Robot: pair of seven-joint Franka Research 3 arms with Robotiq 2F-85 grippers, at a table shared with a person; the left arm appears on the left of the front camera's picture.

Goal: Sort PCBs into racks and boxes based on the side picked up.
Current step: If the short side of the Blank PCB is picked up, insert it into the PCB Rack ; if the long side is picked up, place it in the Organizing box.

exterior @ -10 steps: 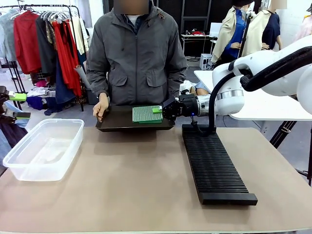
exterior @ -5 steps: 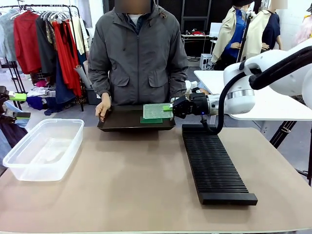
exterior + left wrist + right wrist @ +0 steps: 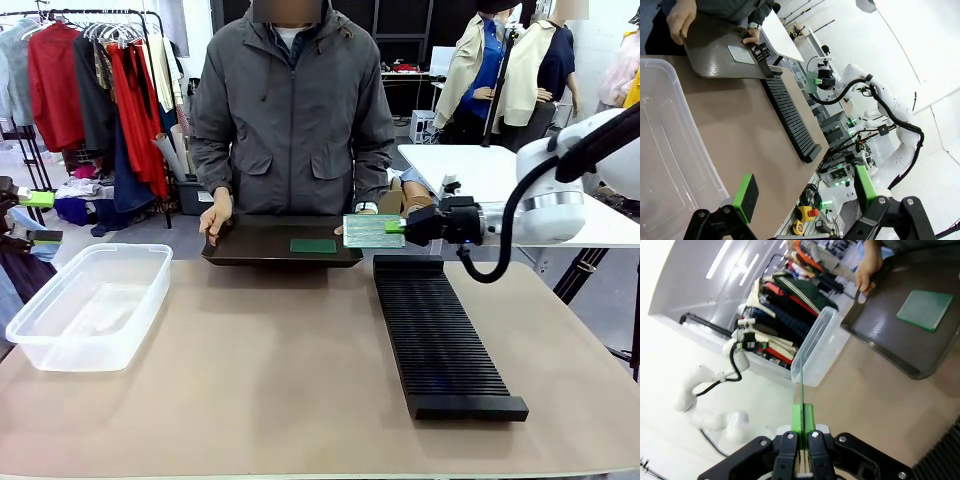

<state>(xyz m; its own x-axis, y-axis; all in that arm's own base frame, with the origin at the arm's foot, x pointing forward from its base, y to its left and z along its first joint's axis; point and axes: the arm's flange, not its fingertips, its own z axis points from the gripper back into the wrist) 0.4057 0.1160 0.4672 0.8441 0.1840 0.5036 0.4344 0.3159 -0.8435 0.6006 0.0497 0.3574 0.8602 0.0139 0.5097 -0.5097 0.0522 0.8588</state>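
No lettering, brand or number can be read. The thin green circuit board [image 3: 372, 231] at three o'clock of the dark shallow tray [image 3: 255, 243] shows only blurred dots.

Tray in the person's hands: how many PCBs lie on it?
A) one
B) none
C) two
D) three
A: a single PCB lies flat on the tray, while the second PCB is clamped in the right tool, up in the air at the tray's right end.

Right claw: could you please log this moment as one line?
right claw: shut on held PCB | held PCB: airborne, clear of tray | tray: carries second PCB
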